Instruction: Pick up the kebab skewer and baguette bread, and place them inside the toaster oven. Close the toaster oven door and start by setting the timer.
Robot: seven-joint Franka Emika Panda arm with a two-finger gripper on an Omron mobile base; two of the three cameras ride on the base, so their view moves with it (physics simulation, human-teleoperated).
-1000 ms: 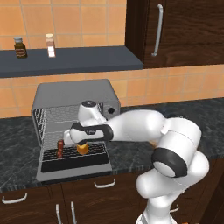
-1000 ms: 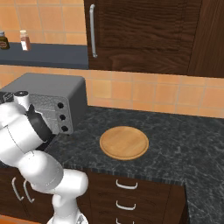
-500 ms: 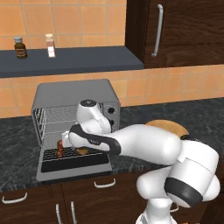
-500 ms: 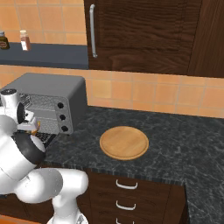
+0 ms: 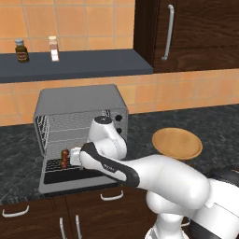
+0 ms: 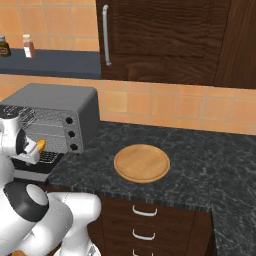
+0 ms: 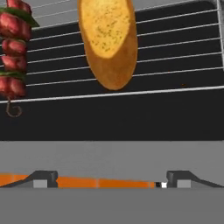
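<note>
Gripper (image 7: pixel 105 177) jaws spread wide, empty, at open toaster oven (image 5: pixel 79 100) front. Baguette (image 7: pixel 108 41) lies on wire rack (image 7: pixel 175 52), skewer (image 7: pixel 13 48) beside it, apart. Door (image 5: pixel 70 179) down.

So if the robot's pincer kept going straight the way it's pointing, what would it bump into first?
Probably the baguette bread, lying on the wire rack straight ahead of the open pincer. The kebab skewer sits off to the side. Depth is hard to judge, so it might meet the rack's front edge first.
</note>
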